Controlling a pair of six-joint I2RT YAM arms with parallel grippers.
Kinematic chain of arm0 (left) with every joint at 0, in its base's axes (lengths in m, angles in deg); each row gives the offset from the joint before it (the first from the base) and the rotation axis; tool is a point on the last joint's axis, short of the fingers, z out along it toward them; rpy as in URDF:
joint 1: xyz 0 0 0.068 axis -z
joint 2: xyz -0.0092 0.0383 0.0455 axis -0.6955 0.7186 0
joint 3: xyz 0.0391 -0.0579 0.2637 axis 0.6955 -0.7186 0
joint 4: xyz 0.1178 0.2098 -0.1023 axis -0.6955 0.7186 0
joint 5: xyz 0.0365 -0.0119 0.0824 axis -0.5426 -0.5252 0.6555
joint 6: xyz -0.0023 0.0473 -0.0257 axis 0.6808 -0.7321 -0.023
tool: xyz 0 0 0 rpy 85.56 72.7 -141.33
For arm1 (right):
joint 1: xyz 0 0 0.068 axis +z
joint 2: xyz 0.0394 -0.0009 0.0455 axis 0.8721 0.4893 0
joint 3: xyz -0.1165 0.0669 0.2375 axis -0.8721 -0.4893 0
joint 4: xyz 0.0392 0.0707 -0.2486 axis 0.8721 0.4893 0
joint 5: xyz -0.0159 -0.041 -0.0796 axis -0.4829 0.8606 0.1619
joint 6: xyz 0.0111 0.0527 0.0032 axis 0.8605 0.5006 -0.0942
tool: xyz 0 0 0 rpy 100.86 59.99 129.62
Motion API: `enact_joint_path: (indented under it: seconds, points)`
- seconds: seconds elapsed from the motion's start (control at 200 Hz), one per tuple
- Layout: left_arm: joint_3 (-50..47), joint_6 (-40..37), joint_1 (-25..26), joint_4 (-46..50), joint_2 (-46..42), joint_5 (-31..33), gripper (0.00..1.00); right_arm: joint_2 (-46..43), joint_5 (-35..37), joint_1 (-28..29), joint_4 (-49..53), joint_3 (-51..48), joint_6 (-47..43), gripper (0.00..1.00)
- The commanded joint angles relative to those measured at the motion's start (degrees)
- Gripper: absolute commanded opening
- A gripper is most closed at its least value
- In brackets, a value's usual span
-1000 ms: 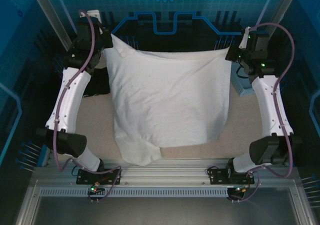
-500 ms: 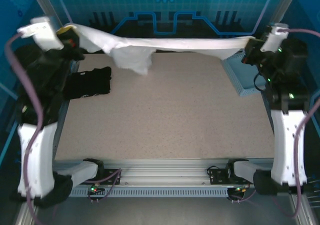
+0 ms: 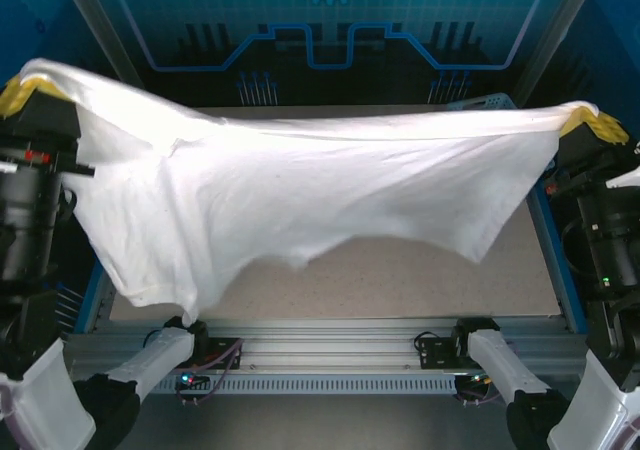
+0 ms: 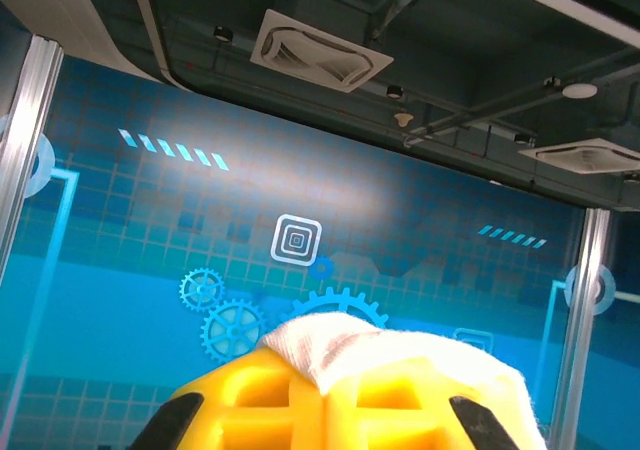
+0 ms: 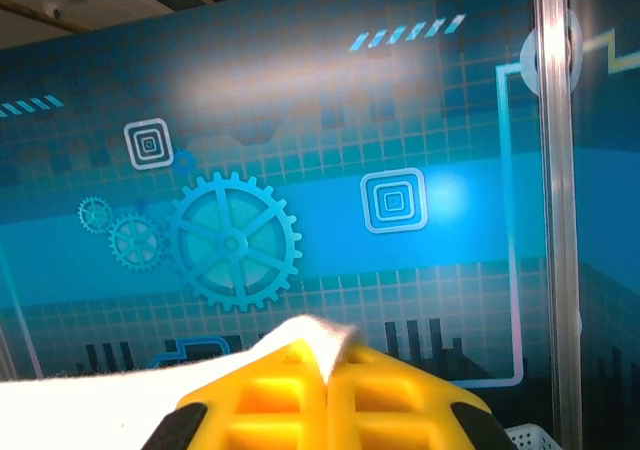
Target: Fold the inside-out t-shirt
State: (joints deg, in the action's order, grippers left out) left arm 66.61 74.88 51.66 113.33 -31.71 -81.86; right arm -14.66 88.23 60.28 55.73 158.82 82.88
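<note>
Shirt: inside-out t-shirt (image 3: 300, 200), white, one item. It is held aloft and stretched from left to right above the table (image 3: 420, 270). Its lower edge hangs free and ragged, lowest at the near left.

Left pincer (image 3: 20, 95): my yellow fingers are pressed together on a top corner of the cloth at the left. In the wrist view a tuft of white fabric pokes out between the pads.

Right pincer (image 3: 598, 125): clamped tight the same way on the opposite corner at the right, with a thin fold of cloth pinched in the seam.

Step in hand, by my judgement: spreading the shirt so it can be laid flat before any fold.

Method: hold both grips firm and keep the top edge taut and level. Let the hanging edge meet the table first, then lay the rest down smoothly so no crease is trapped. The right grip is lower, so I should match the heights before lowering.
</note>
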Motion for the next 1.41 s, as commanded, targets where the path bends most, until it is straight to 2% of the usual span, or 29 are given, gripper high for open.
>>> enact_joint_path:
  seconds: [0.0,0.095,0.255,0.35,0.435,0.48,0.575,0.615,0.685,0.74,0.785,0.835,0.91,1.005,1.101,1.181,1.246,1.321,1.401]
  points:
    - [-0.13,-2.93,-0.65,-0.60,8.50,3.76,0.00,4.02,2.95,-0.32,-0.29,-2.35,-2.24,0.01]
    - [-3.60,-3.66,-0.65,-3.66,13.77,4.19,0.00,5.76,3.60,-0.34,-4.33,-8.32,-2.95,0.01]
    - [-16.65,-3.83,-0.74,-15.59,22.35,5.23,0.00,11.57,4.13,-0.29,-14.52,-21.61,-3.18,0.02]
    - [-20.83,-3.69,-1.01,-21.43,31.51,5.16,0.00,19.89,4.23,-0.09,-22.92,-28.17,-2.50,0.03]
    - [-19.23,-2.87,-1.40,-23.83,43.38,4.63,0.01,32.22,4.51,0.24,-29.70,-29.57,-1.81,0.06]
    - [-15.52,-2.35,-1.44,-23.66,51.15,4.11,0.08,40.57,4.88,0.42,-31.62,-27.34,-0.92,0.07]
    - [-0.07,-1.16,-1.49,-18.65,70.35,2.37,0.11,60.51,4.79,0.54,-29.54,-14.66,1.96,0.08]
    - [10.02,-0.29,-1.53,-13.83,78.51,1.37,0.20,68.87,4.22,0.68,-25.93,-6.97,3.10,0.13]
    - [30.68,0.99,-1.53,-3.94,93.04,-0.28,0.39,81.25,4.69,0.99,-19.09,6.33,4.20,0.31]
    - [44.71,1.90,-1.58,1.88,101.12,-1.16,0.50,87.62,4.18,1.21,-13.68,14.95,4.89,0.40]
    - [50.20,3.16,-1.71,4.58,103.64,-1.81,0.58,89.33,3.60,1.52,-11.38,18.14,4.32,0.44]
    - [48.26,4.66,-1.79,4.89,101.55,-2.92,0.65,88.04,3.71,2.16,-10.47,17.55,3.09,0.45]
    - [35.37,7.38,-1.79,3.78,91.44,-4.44,0.69,81.50,4.35,3.31,-9.30,11.47,0.81,0.49]
    - [5.17,13.73,-1.79,-5.37,72.54,-7.63,0.71,71.51,2.74,4.52,-5.57,-0.51,0.83,0.54]
    - [-25.00,21.83,-1.71,-18.36,53.65,-11.92,0.71,60.32,2.88,4.85,-4.33,-18.83,2.82,0.56]
    - [-44.93,27.55,-1.62,-27.92,41.67,-15.81,0.72,51.63,0.54,3.46,-5.30,-32.50,4.84,0.57]
    - [-54.72,28.86,-1.47,-26.84,34.43,-16.56,0.72,46.41,0.35,1.39,-4.68,-40.09,5.65,0.57]
    - [-62.71,26.95,-1.14,-24.20,28.69,-17.38,0.73,42.56,-0.71,-1.61,-4.98,-46.11,5.24,0.57]
    - [-69.10,25.94,-0.67,-24.20,25.64,-18.11,0.73,43.25,-8.87,-3.06,-6.36,-48.13,4.22,0.55]
